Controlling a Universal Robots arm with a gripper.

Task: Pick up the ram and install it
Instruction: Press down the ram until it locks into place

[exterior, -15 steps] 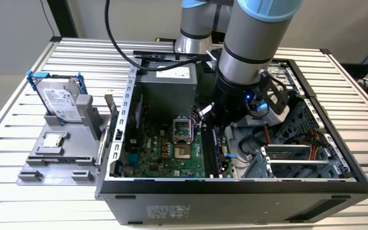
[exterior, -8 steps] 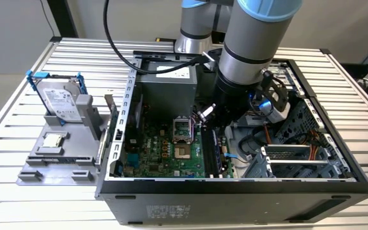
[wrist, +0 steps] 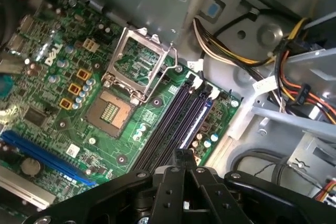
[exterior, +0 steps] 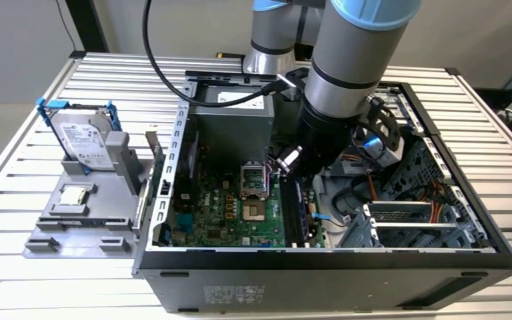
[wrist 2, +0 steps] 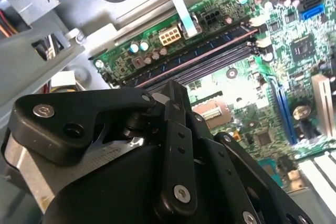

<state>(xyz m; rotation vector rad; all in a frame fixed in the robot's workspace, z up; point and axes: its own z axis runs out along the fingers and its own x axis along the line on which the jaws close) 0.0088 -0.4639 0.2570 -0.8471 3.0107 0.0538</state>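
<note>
The ram (wrist: pixel 195 121) is seen standing edge-up among the motherboard's black slots (wrist: pixel 167 124), its long axis parallel to them, running away from the gripper (wrist: pixel 184 155), whose jaws are drawn together just above its near end.

Even, diffuse overhead light in the exterior view, soft shadow inside the case (exterior: pixel 469 220), pale glare on table slats (exterior: pixel 25 280), both wrist views bright on the motherboard (wrist: pixel 68 103), close black gripper (wrist 2: pixel 173 182) sharp and clear
</note>
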